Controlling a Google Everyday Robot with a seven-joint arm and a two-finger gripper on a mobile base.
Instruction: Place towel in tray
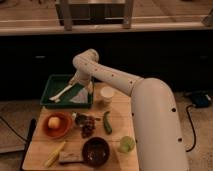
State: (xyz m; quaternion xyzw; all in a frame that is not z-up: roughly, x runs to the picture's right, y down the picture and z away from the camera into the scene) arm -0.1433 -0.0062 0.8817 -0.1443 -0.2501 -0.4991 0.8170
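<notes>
A green tray sits at the back left of the wooden table. A white towel lies inside it, toward the tray's right side. A pale utensil also lies in the tray, to the left of the towel. My gripper hangs from the white arm over the tray's right part, just above the towel. The arm reaches in from the right.
A white cup stands right of the tray. In front are an orange bowl with fruit, a dark bowl, a green pepper, a green cup, a banana and dark grapes.
</notes>
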